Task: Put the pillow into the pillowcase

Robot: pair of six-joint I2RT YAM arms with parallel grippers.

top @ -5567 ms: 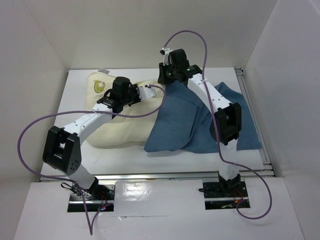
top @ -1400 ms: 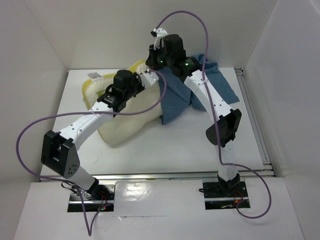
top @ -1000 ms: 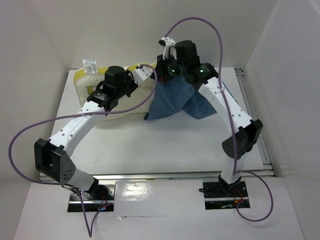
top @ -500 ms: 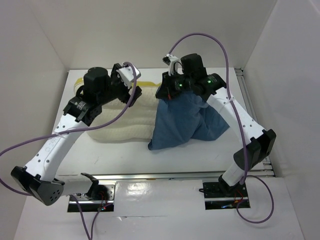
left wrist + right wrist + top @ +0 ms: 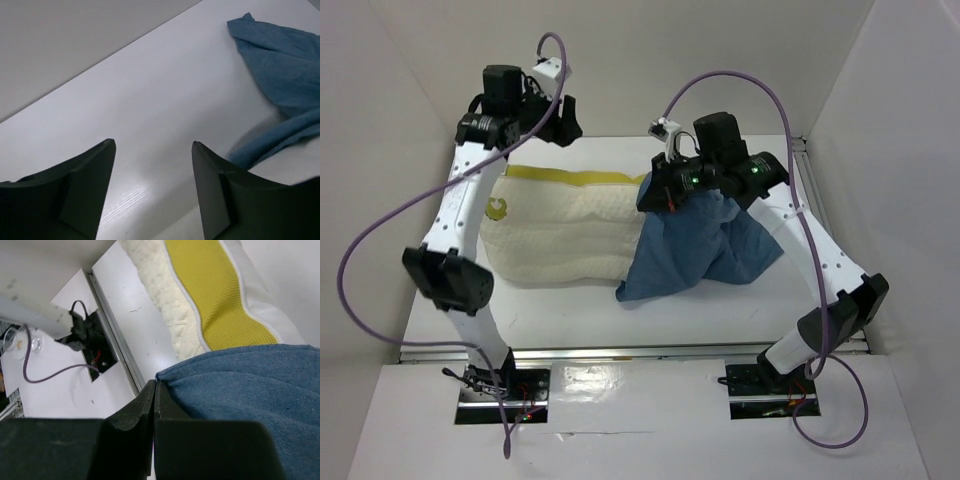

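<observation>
Pillow (image 5: 560, 235) lies flat on the table (image 5: 620, 318), its right end covered by the pillowcase (image 5: 695, 250). Right gripper (image 5: 154, 389) is clenched on the pillowcase's edge above the pillow. Left gripper (image 5: 152, 145) hangs raised at far left, jaws apart and empty.
</observation>
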